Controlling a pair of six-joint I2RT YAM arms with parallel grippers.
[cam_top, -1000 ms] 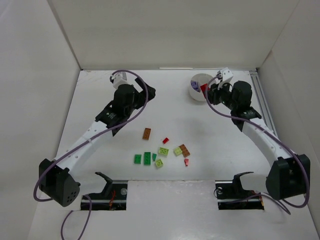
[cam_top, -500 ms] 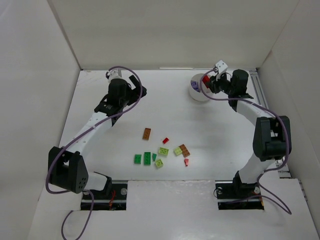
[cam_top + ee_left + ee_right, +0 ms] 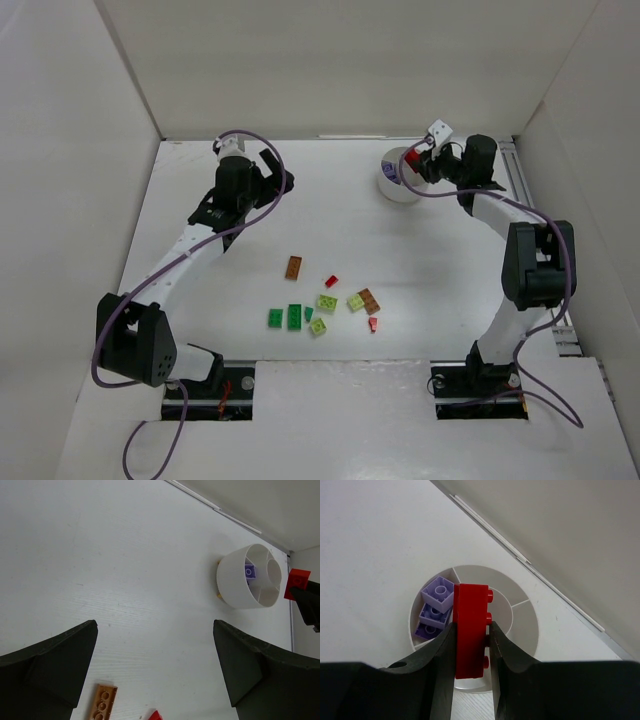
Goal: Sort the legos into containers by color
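Observation:
The round white dish (image 3: 391,190) with wedge containers stands at the back right. Its left wedge holds purple legos (image 3: 436,607). My right gripper (image 3: 416,170) hangs just above the dish (image 3: 530,615), shut on a red lego brick (image 3: 470,630) held on edge, studs to the right. My left gripper (image 3: 270,181) is at the back left, open and empty (image 3: 155,624), facing the dish (image 3: 235,582). Loose legos lie mid-table: an orange-brown plate (image 3: 293,266), a red piece (image 3: 331,281), lime bricks (image 3: 327,302), dark green ones (image 3: 294,316).
White walls close in the table on three sides. A metal rail (image 3: 527,200) runs along the right edge. More loose pieces, a brown brick (image 3: 369,300) and a small red one (image 3: 373,324), lie near the front. The arm bases (image 3: 210,380) sit at the near edge.
Over the last second the right arm swung back and carried the red brick over the dish. The left arm pulled back and left. Both have barely moved in the last half second.

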